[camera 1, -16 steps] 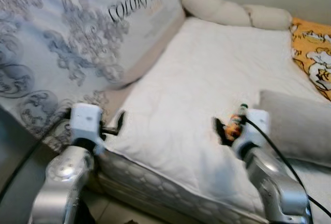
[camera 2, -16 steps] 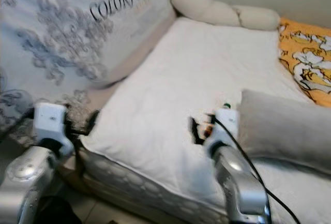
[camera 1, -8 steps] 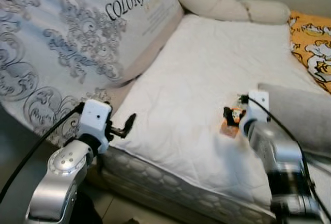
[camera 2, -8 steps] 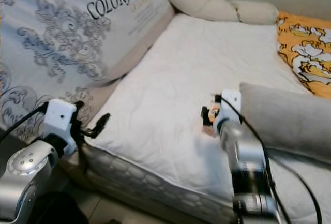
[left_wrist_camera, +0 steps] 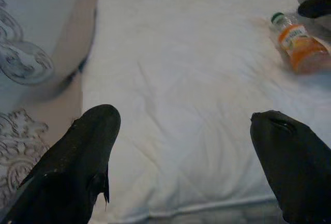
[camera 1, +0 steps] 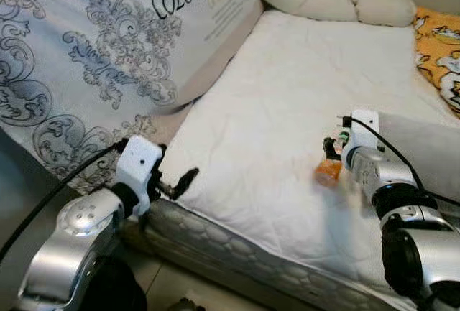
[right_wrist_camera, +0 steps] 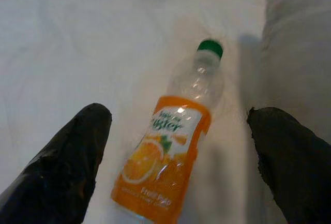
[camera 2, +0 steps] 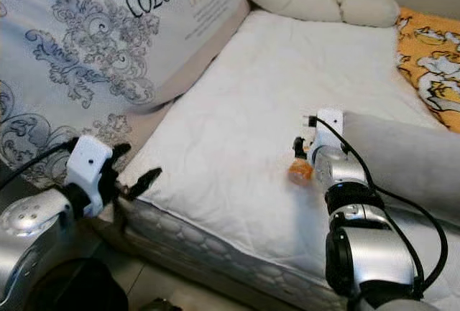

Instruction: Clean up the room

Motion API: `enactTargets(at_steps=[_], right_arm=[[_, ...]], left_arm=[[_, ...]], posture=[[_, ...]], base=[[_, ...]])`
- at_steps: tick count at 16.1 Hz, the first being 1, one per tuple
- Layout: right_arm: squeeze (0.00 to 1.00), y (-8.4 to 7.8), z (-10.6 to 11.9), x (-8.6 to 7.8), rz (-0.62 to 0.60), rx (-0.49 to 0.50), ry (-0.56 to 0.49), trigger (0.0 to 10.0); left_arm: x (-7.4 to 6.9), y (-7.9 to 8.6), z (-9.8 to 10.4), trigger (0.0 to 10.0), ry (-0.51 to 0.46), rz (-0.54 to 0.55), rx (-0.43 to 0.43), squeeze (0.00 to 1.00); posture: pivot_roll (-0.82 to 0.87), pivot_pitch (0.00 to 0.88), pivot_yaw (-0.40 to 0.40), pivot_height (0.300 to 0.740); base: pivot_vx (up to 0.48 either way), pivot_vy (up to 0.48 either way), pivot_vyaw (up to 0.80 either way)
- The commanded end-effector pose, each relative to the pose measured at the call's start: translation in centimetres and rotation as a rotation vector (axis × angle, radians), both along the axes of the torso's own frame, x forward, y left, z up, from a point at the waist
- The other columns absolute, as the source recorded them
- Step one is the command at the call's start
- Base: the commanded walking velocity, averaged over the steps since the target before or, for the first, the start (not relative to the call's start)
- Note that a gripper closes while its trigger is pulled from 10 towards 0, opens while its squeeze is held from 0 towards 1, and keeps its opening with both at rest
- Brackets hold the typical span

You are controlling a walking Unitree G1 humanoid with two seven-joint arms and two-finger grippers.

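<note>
The orange juice bottle [right_wrist_camera: 173, 149] still lies on its side on the white bed [camera 1: 273, 88], beside a grey pillow [camera 2: 402, 156]. Right gripper [right_wrist_camera: 181, 162] hovers over it, fingers spread wide. Left gripper [left_wrist_camera: 186, 157] hangs open at the mattress edge. Bottle: green cap, orange label.

Both eye views look forward and down from the head over the bed [camera 1: 287, 110]. The wrist views look along their fingers, and both catch the orange bottle [right_wrist_camera: 168, 151], the right one from close above.
</note>
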State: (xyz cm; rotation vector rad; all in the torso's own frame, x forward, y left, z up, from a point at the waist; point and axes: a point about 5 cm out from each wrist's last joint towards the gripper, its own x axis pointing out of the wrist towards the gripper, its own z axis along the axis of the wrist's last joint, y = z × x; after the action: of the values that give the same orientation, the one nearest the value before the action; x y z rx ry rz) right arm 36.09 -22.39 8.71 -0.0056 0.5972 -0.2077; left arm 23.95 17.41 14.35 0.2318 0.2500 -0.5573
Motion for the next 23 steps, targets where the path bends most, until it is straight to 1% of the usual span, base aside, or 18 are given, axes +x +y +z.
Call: enactTargets(at_steps=[1, 2, 3, 5, 6, 8, 9, 11, 13, 14, 15, 17, 18, 20, 22, 23], right_arm=[[1.00, -0.5, 1.0, 0.5, -0.002, -0.013, -0.034, 10.0], [0.67, -0.7, 1.0, 0.6, -0.013, 0.019, -0.041, 10.0], [0.00, -0.7, 0.7, 0.5, -0.016, 0.048, -0.035, 10.0], [0.00, -0.4, 0.3, 0.4, -0.006, 0.115, -0.035, 10.0], [0.00, -0.7, -0.3, 0.0, -0.007, 0.072, -0.008, 10.0], [0.00, -1.2, -0.8, -0.4, -0.047, 0.045, 0.015, 10.0], [0.00, -1.4, -1.0, -0.6, -0.066, 0.065, 0.014, 10.0], [0.00, -1.4, -1.4, -0.9, -0.070, 0.078, 0.019, 10.0], [0.00, -1.3, -1.6, -1.0, -0.046, 0.089, 0.021, 10.0], [0.00, -1.1, -1.6, -0.9, -0.016, 0.108, 0.012, 10.0], [0.00, -0.9, -1.5, -0.8, 0.011, 0.150, -0.003, 10.0], [0.00, -0.9, -1.7, -1.0, 0.000, 0.164, 0.004, 10.0], [0.00, -0.7, -2.2, -1.2, -0.010, 0.178, 0.021, 10.0], [0.00, -0.3, -2.8, -1.5, -0.003, 0.174, 0.041, 10.0], [0.00, 0.3, -3.2, -1.7, 0.010, 0.195, 0.044, 3.5], [0.00, 0.5, -3.3, -1.7, 0.011, 0.204, 0.044, 3.2]], left_arm=[[-0.7, -0.3, 0.5, 10.0, 0.008, -0.039, 0.004, 0.87], [-1.4, -0.3, 0.8, 10.0, 0.018, -0.060, 0.010, 0.00], [-1.8, -0.2, 1.1, 10.0, 0.023, -0.073, 0.018, 0.00], [-2.6, 0.0, 1.8, 10.0, 0.021, -0.084, 0.034, 0.00], [-3.0, 0.1, 2.3, 10.0, 0.026, -0.095, 0.040, 0.00], [-3.6, 0.0, 2.8, 10.0, 0.036, -0.114, 0.044, 0.00], [-3.9, 0.0, 3.0, 10.0, 0.043, -0.124, 0.049, 0.00], [-4.3, -0.1, 3.1, 10.0, 0.054, -0.131, 0.049, 0.00], [-4.7, -0.1, 3.3, 10.0, 0.061, -0.129, 0.050, 0.00], [-5.0, 0.0, 3.4, 10.0, 0.063, -0.126, 0.051, 0.00], [-5.3, 0.1, 3.6, 10.0, 0.067, -0.120, 0.059, 0.00], [-5.6, 0.3, 3.7, 10.0, 0.075, -0.114, 0.066, 0.00], [-5.8, 0.4, 3.6, 10.0, 0.081, -0.110, 0.070, 0.00], [-6.0, 0.4, 3.6, 10.0, 0.085, -0.110, 0.073, 0.00], [-6.1, 0.4, 3.7, 10.0, 0.087, -0.110, 0.077, 0.00], [-6.1, 0.5, 3.8, 10.0, 0.087, -0.108, 0.078, 0.00]], posture=[[0.12, 0.000, -0.001, 0.740], [0.14, 0.036, -0.007, 0.740], [0.15, 0.063, -0.011, 0.740], [0.17, 0.100, -0.013, 0.740], [0.18, 0.124, -0.012, 0.740], [0.18, 0.155, -0.004, 0.740], [0.18, 0.175, 0.002, 0.740], [0.18, 0.185, 0.005, 0.740], [0.18, 0.199, 0.005, 0.740], [0.19, 0.207, 0.004, 0.740], [0.20, 0.215, 0.003, 0.740], [0.20, 0.218, 0.002, 0.740], [0.20, 0.218, 0.001, 0.740], [0.20, 0.219, 0.001, 0.740], [0.21, 0.220, 0.001, 0.740], [0.21, 0.220, 0.001, 0.740]], base=[[0.000, 0.000, 0.00], [0.000, 0.000, 0.00], [0.000, 0.000, 0.00], [0.000, 0.000, 0.00], [0.000, 0.000, 0.00], [0.000, 0.000, 0.00], [0.000, 0.000, 0.00], [0.000, 0.000, 0.00], [0.000, 0.000, 0.00], [0.000, 0.000, 0.00], [0.000, 0.000, 0.00], [0.000, 0.000, 0.00], [0.000, 0.000, 0.00], [0.000, 0.000, 0.00], [0.000, 0.000, 0.00], [0.000, 0.000, 0.00]])
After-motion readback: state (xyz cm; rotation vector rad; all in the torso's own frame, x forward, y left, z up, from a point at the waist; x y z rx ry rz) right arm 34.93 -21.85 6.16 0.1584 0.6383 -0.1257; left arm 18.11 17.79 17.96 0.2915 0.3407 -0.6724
